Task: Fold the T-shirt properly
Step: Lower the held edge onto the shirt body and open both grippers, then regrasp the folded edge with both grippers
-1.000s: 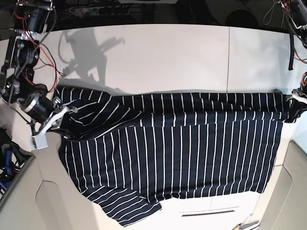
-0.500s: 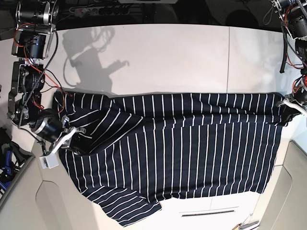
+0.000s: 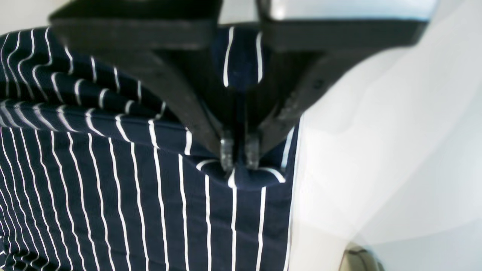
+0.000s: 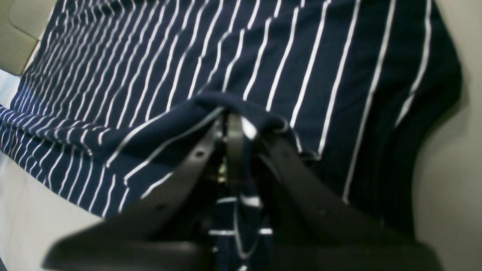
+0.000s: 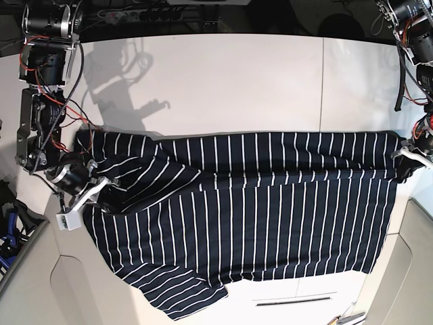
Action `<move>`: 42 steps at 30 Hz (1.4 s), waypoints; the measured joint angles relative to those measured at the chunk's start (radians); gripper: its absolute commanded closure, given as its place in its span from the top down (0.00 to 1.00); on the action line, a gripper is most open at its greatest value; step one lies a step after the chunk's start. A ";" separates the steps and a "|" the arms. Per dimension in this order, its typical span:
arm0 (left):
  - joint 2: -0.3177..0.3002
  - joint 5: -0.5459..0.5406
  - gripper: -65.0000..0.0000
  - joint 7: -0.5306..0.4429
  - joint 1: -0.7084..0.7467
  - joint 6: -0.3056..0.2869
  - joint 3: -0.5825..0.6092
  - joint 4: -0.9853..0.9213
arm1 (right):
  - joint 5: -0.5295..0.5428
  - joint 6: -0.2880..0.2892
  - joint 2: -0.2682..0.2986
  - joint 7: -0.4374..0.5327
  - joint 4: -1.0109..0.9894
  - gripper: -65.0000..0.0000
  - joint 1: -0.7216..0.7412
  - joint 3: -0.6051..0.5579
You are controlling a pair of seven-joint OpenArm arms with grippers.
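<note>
Basically the T-shirt (image 5: 257, 217) is spread across the table (image 5: 237, 81), front edge resting on it. Left gripper (image 3: 240, 158) & right gripper (image 4: 229, 124) both clamped on cloth. Looks soft, floppy, light; grip corners/hems.

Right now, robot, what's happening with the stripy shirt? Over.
Left gripper and right gripper shut on T-shirt. Shirt spread across white table, partly folded over. Nothing in the way.

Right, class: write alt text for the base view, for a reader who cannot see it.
A large navy cloth T-shirt with thin white stripes lies spread across a white table. The right gripper and left gripper pinch its opposite ends.
</note>
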 measured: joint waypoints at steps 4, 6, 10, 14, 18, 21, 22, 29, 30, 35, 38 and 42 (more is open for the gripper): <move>0.000 0.000 0.29 0.001 0.000 0.023 0.000 0.000 | -0.008 -0.003 -0.008 0.007 0.000 0.46 0.000 0.000; 0.000 -0.001 0.38 0.013 0.000 0.051 0.000 0.000 | -0.008 -0.003 -0.010 0.006 0.000 0.58 0.000 0.000; 0.000 -0.003 0.38 0.034 0.000 0.057 0.000 -0.001 | -0.008 -0.003 -0.010 0.007 0.000 0.58 0.000 0.000; 0.003 -0.053 0.38 0.095 0.000 0.057 -0.040 -0.001 | -0.008 -0.003 -0.012 -0.021 0.004 0.58 0.000 0.032; 0.002 -0.137 0.38 0.150 0.003 0.058 -0.133 -0.001 | 0.012 -0.003 -0.012 -0.093 0.019 0.58 0.000 0.134; 0.000 -0.179 0.39 0.179 0.018 0.059 -0.176 -0.001 | 0.062 -0.003 -0.012 -0.127 0.021 0.58 0.001 0.233; -0.001 -0.187 0.39 0.182 0.026 0.059 -0.177 -0.001 | 0.065 -0.003 -0.012 -0.133 0.022 0.58 0.000 0.264; 0.008 -0.209 0.56 0.177 0.091 0.058 -0.176 -0.002 | 0.087 -0.007 -0.010 -0.140 0.023 0.58 -0.026 0.428; 0.008 -0.211 0.58 0.177 0.095 0.058 -0.175 -0.002 | 0.093 -0.006 -0.009 -0.139 0.023 0.58 -0.037 0.430; 0.009 -0.212 0.58 0.176 0.105 0.058 -0.169 -0.002 | 0.095 -0.006 -0.013 -0.144 0.024 0.58 -0.114 0.425; 0.009 -0.211 0.58 0.175 0.106 0.058 -0.149 -0.002 | 0.093 -0.008 -0.012 -0.126 0.024 0.58 -0.162 0.426; 0.011 -0.211 0.58 0.172 0.105 0.058 -0.111 -0.002 | 0.095 -0.007 -0.012 -0.109 0.024 0.58 -0.213 0.425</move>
